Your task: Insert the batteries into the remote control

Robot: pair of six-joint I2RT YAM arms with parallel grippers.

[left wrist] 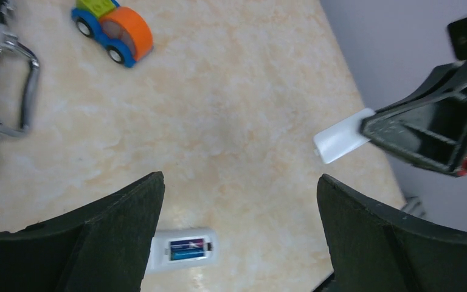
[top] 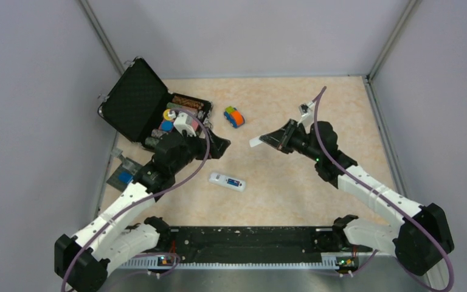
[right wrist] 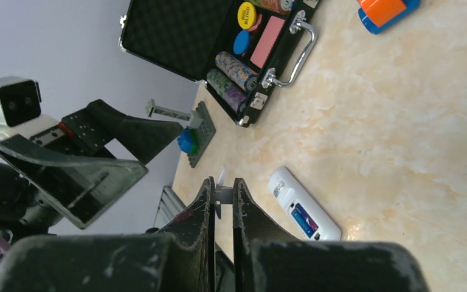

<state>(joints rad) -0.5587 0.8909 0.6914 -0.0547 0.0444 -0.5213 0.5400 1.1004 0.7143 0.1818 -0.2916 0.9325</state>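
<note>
The remote control [top: 227, 181] lies long axis left-right, batteries [top: 234, 182] showing; left hand [left wrist: 240, 182] apart, right hand [right wrist: 224, 182] clamped on white cover [left wrist: 340, 139].

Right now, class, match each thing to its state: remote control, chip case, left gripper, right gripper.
Things:
1. remote control
2. chip case
3. left gripper
4. right gripper

States:
A. shut on a thin white cover
B. lid open, chips showing
C. open, holding nothing
D. lying flat on the table, battery bay uncovered

Pairs: 1-D, 2-B, 3-C, 4-A
</note>
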